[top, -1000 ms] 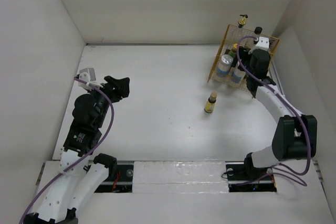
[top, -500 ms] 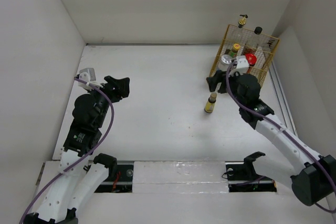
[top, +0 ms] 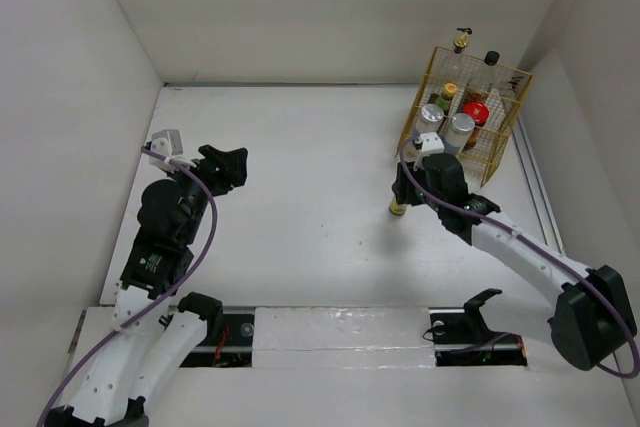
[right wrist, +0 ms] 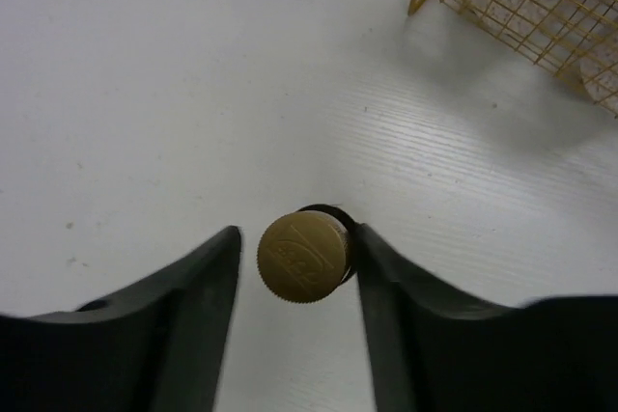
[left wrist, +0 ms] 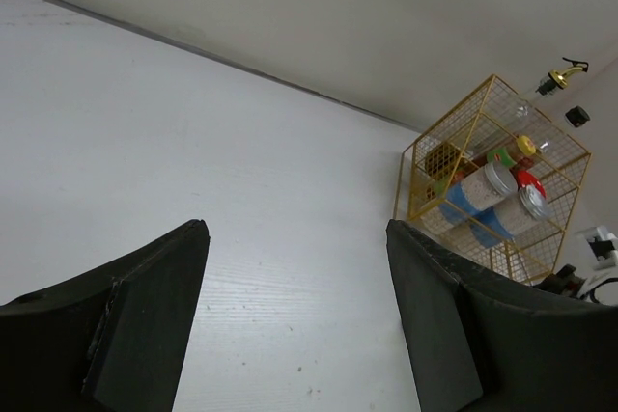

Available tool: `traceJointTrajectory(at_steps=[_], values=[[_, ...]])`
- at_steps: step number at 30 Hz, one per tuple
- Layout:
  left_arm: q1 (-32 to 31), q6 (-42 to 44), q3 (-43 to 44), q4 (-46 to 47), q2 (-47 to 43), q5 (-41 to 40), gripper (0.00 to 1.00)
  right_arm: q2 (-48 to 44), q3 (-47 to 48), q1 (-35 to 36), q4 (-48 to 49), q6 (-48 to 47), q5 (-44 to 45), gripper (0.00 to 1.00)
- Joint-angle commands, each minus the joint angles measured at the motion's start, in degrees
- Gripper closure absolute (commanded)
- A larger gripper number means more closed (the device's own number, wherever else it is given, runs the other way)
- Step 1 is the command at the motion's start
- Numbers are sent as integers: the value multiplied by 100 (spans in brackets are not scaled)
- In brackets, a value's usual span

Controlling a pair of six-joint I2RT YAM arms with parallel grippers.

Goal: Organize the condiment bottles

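**Inspector:** What has changed?

**Recorder:** The right gripper (right wrist: 297,238) has left the yellow wire basket (top: 497,152) and come down over the small brown-capped yellow bottle (right wrist: 303,258). This looks like the last one still out on the table (top: 300,167).

**Inspector:** Where is the bottle relative to the claw?

**Recorder:** It stands upright with its cap between the spread fingers. The right finger is just beside it, and the left is apart. Nothing is clamped yet.

**Inspector:** And the left gripper (left wrist: 294,229)?

**Recorder:** It is spread wide, empty and well apart.

Yellow wire basket (top: 508,132), far-right corner, white table (top: 300,167).
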Motion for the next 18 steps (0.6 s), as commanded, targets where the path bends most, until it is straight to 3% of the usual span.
traceJointTrajectory(at_steps=[1, 6, 13, 18], values=[[24, 4, 47, 231, -82, 73, 30, 162, 224, 29, 420, -13, 198, 53], [24, 4, 47, 231, -134, 20, 30, 155, 330, 29, 403, -65, 583, 78], [24, 4, 47, 231, -82, 134, 30, -1260, 707, 38, 464, -179, 1768, 78], [24, 4, 47, 283, -82, 204, 30, -1375, 1252, -778, 516, -311, 2448, 77]])
